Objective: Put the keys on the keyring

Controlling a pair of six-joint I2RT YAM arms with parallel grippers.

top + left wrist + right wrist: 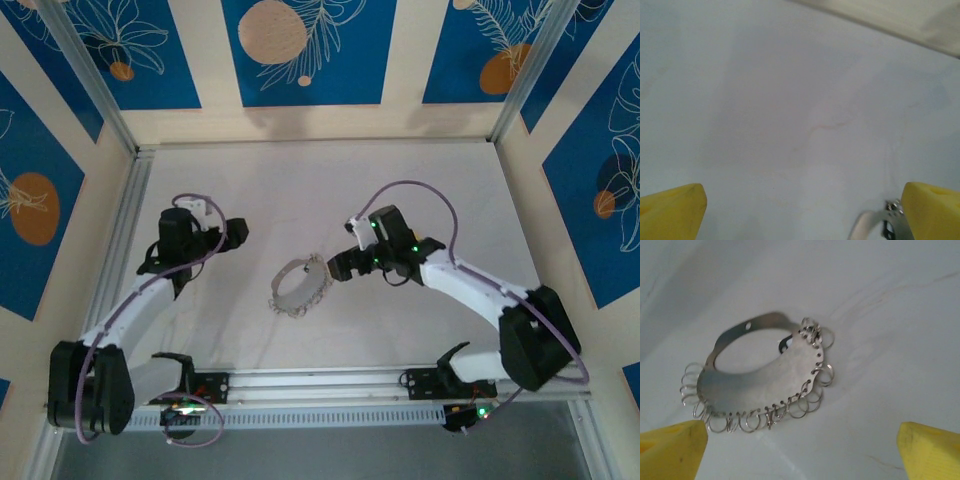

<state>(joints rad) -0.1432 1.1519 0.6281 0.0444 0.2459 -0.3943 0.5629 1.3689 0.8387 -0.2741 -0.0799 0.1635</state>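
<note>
The keyring [298, 288] lies on the white table between the arms, a pale silvery band bent into a loop. In the right wrist view the keyring [760, 377] carries several small wire rings along its lower rim. I cannot make out any flat keys. My right gripper [335, 268] hovers just right of the loop, and it is open [802, 450], with nothing between its yellow fingertips [670, 447]. My left gripper [238, 232] sits up and to the left of the loop and stands open [802, 212]. A bit of the keyring [875, 224] shows beside its right fingertip [932, 210].
The white table [300, 190] is walled by pale panels with blue flower prints. An aluminium rail [320, 385] runs along the near edge between the arm bases. Purple cables [420, 190] arch over both arms.
</note>
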